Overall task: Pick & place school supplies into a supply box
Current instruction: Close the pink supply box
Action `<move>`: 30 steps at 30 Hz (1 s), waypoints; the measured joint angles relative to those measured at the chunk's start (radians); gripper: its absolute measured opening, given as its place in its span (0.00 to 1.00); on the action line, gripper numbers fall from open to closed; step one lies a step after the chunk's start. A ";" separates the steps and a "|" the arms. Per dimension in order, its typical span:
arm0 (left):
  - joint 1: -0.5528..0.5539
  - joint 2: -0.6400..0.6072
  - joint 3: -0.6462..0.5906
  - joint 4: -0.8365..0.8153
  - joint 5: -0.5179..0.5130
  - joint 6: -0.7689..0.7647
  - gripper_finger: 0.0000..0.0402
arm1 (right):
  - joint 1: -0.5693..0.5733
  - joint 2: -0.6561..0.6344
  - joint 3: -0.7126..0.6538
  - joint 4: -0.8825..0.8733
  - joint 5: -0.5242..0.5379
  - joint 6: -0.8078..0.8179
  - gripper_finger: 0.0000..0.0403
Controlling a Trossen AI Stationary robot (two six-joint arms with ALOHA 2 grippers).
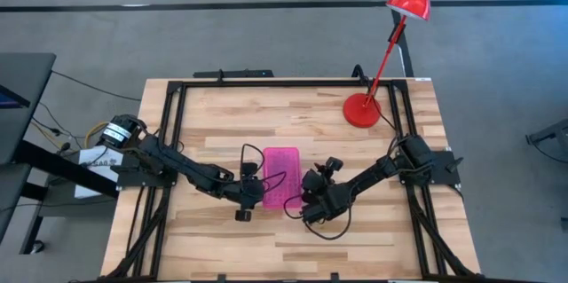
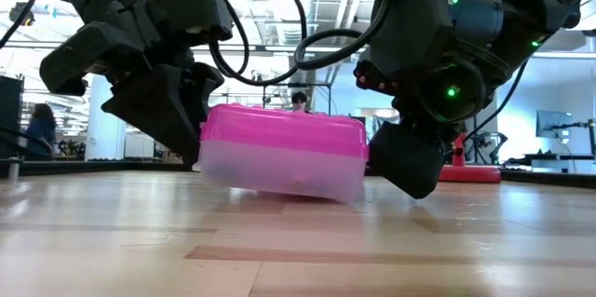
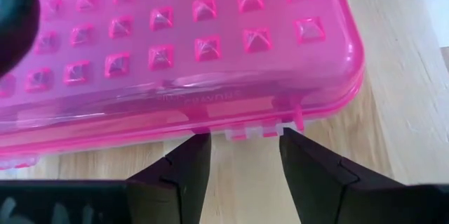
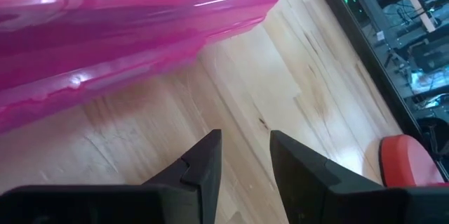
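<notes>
Pink box [image 1: 281, 179] sits lid shut mid-frame in the high view, left gripper [image 1: 249, 196] and right gripper [image 1: 305, 208] crowding its lower corners, with no pens or scissors visible on the table [image 1: 311, 119]. Low view has it tipped, one end lifted, contents too cloudy to read. Wrist views show both pincers parted and empty, so packing looks finished to me.

The supply box [image 1: 281, 177] is a small rectangular plastic case with a bright pink studded lid [image 3: 175, 48] over a clear base [image 2: 279, 172]. It is closed and sits slightly tilted near the middle of the tabletop [image 1: 293, 243].
</notes>
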 joint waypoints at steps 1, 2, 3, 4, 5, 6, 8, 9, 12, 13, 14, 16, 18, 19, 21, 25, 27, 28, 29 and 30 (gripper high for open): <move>0.000 0.000 0.000 -0.002 0.000 0.000 0.42 | 0.000 0.000 0.000 0.000 0.001 0.002 0.29; 0.000 0.000 0.000 -0.004 0.000 0.000 0.42 | 0.000 0.000 0.000 0.000 0.001 0.003 0.29; 0.000 0.000 0.001 -0.006 -0.001 0.000 0.42 | 0.000 0.000 0.000 0.000 0.001 0.003 0.29; 0.000 0.000 0.001 -0.011 -0.001 -0.001 0.42 | 0.001 -0.003 0.000 0.000 0.000 0.003 0.29; 0.000 0.000 0.002 -0.015 -0.001 -0.001 0.42 | 0.002 -0.007 0.000 -0.001 -0.001 0.006 0.29; 0.000 0.000 0.002 -0.020 -0.001 -0.002 0.42 | 0.005 -0.010 0.002 0.000 -0.001 0.010 0.29; 0.000 0.000 0.002 -0.023 -0.001 -0.006 0.42 | 0.009 -0.018 0.002 -0.005 -0.001 0.013 0.29; 0.000 0.000 0.002 -0.020 -0.001 -0.008 0.42 | 0.014 -0.026 0.001 -0.008 -0.001 0.013 0.29; 0.000 0.000 0.002 -0.023 -0.001 -0.012 0.42 | 0.024 -0.038 0.003 -0.014 0.002 0.025 0.29; 0.000 0.000 0.002 -0.020 -0.002 -0.012 0.42 | 0.030 -0.046 0.001 -0.027 0.003 0.033 0.29; 0.000 0.000 0.003 -0.021 -0.001 -0.013 0.42 | 0.034 -0.051 0.003 -0.026 0.005 0.039 0.29; 0.000 0.000 0.003 -0.020 -0.004 -0.014 0.42 | 0.038 -0.053 0.005 -0.038 0.009 0.053 0.29; 0.000 0.000 0.003 -0.021 -0.004 -0.015 0.42 | 0.039 -0.057 0.000 -0.058 0.006 0.056 0.29; 0.000 0.000 0.003 -0.021 -0.004 -0.016 0.42 | 0.039 -0.059 0.002 -0.052 0.007 0.060 0.29; 0.000 0.000 0.003 -0.019 0.000 -0.016 0.42 | 0.039 -0.060 0.003 -0.058 0.007 0.071 0.29; 0.000 0.000 0.003 -0.017 0.003 -0.016 0.42 | 0.025 -0.060 0.002 -0.055 0.006 0.070 0.29; 0.000 0.000 0.003 -0.016 0.003 -0.016 0.42 | 0.014 -0.060 0.002 -0.052 0.006 0.069 0.29; 0.000 0.000 0.003 -0.016 0.003 -0.016 0.42 | 0.008 -0.060 0.002 -0.049 0.006 0.066 0.29; 0.000 0.000 0.003 -0.016 0.003 -0.016 0.42 | 0.001 -0.060 0.002 -0.047 0.005 0.061 0.29; 0.000 0.000 0.003 -0.016 0.003 -0.016 0.42 | -0.007 -0.060 0.001 -0.039 0.004 0.048 0.29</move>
